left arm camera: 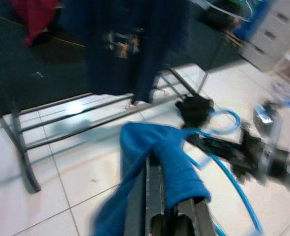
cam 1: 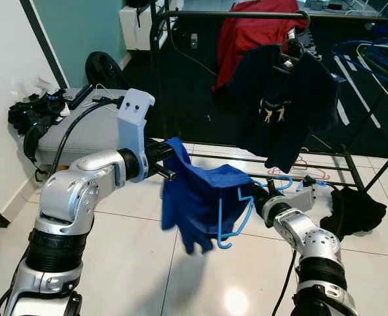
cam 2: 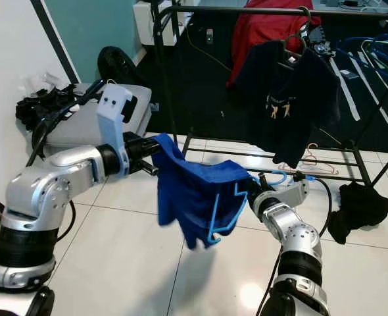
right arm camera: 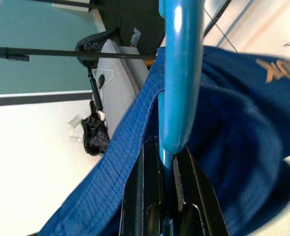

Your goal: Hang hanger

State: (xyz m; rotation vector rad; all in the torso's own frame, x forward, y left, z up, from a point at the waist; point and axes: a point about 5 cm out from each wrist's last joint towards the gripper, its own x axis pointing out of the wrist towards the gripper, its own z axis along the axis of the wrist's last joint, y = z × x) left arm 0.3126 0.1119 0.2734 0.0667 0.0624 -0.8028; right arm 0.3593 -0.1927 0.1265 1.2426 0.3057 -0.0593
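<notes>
Right gripper (right arm camera: pixel 165 196): jaws closed on the light-blue hanger (right arm camera: pixel 180 73), gripping its bar just below a bend; blue cloth lies against the fingers on both sides.

Left gripper (left arm camera: pixel 159 196): jaws together on a fold of the blue shirt (cam 1: pixel 204 197), cloth wrapped over and around the fingers.

Hanger: held low between the two arms, well below the rail (cam 1: pixel 246 14). Its hook (cam 1: pixel 287 182) sits by the right wrist; one corner hangs free under the shirt hem.

Shirt: stretched between the grippers, bunched, part draped over the hanger. Whether the hanger is fully seated in the neck cannot be told.

Rack: black frame ahead. On the rail hangs a dark shirt (cam 1: pixel 283 99); a red garment (cam 1: pixel 250 33) is behind the rack. Spare blue hangers (cam 1: pixel 371 56) at far right; a dark heap (cam 1: pixel 355 210) on the floor beside the rack foot.

Handling note, step in hand (judged: dressing the hanger, hanging not yet begun):
- keep the right grip firm so the hanger does not twist;
- let the left draw the cloth over the free shoulder without dragging it off the other;
- leave the hook bare before raising;
- aim for open rail beside the dark shirt.
</notes>
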